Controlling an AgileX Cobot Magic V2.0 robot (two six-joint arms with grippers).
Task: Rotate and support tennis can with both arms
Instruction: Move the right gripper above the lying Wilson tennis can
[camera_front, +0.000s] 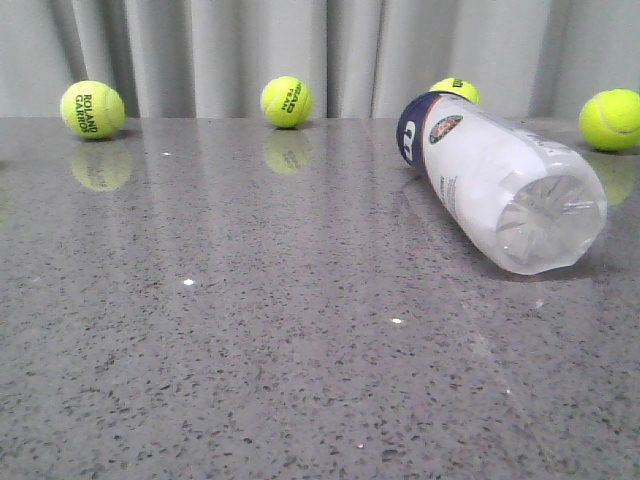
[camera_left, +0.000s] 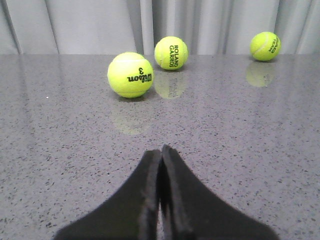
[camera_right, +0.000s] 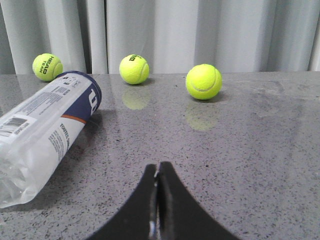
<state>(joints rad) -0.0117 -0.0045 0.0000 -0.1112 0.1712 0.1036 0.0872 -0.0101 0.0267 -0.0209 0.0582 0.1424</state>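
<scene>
Both black wedge-shaped hands, left hand and right hand, are clenched over speckled stone; clear-plastic tennis can lies sideways.

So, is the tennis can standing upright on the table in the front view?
No, the tennis can lies on its side on the table, with its clear end facing the camera.

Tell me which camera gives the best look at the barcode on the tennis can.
The right wrist view: the barcode on the lying tennis can faces that camera. The front view shows the can's clear end and logo side, no barcode. The left wrist view misses the can, showing only tennis balls.
</scene>
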